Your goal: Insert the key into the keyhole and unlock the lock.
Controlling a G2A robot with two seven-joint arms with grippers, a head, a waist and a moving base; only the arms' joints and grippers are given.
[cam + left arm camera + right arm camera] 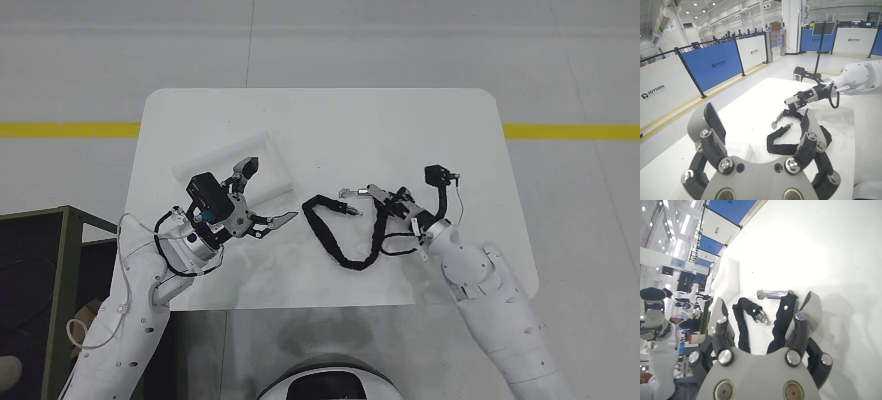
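From where I stand, the job looks all but finished. Over on the left, the left tool [273,187] hangs just above the surface [400,120] with its jaws spread wide and nothing between them. It is beside a white foam slab [225,160] (a flat pad rather than a tray, as far as I can tell). Next comes the cable lock [742,323], a black sleeved loop lying toward the middle of the surface. Its two ends are apart: the bare metal pin [763,319] lies free, near the shiny barrel [777,294] but not inside it. That barrel is the one thing here that holds anything, since the key [761,294] sits in its keyhole with only the head showing. So insertion is done, and by my reckoning the unlocking too, as the pin is out. On the right, the right tool [765,295] sits low by the barrel end, jaws wide, straddling both strands of cable and clamped on nothing I can make out. What is left, I'd guess, is little more than drawing the arms clear.
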